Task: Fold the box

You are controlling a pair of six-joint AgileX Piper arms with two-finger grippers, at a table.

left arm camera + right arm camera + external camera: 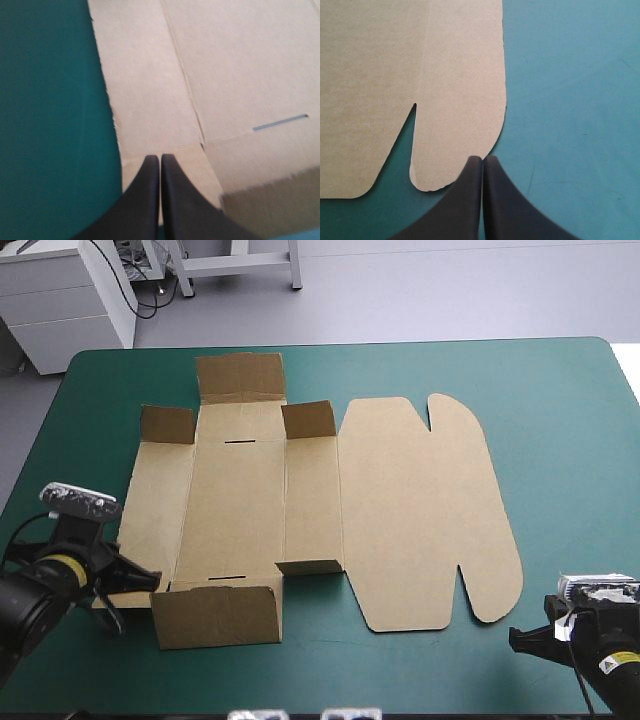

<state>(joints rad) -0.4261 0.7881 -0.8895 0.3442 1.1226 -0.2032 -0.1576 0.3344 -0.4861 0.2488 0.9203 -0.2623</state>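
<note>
The box [410, 510] lies largely flat on the teal-green cover [570, 420], with the left gripper [160, 158] and right gripper [483, 159] at its near corners, fingers pressed together.

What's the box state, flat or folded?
Mostly flat: the box lies spread on the teal-green cover, lid panel flat; only end and corner flaps tilt up, nothing tucked.

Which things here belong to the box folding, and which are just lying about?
Job:
box, mostly flat, some flaps raised
left gripper, fingers shut over its near left corner
right gripper, fingers shut beside the lid's tab

Lying about:
only the teal-green cover
</note>
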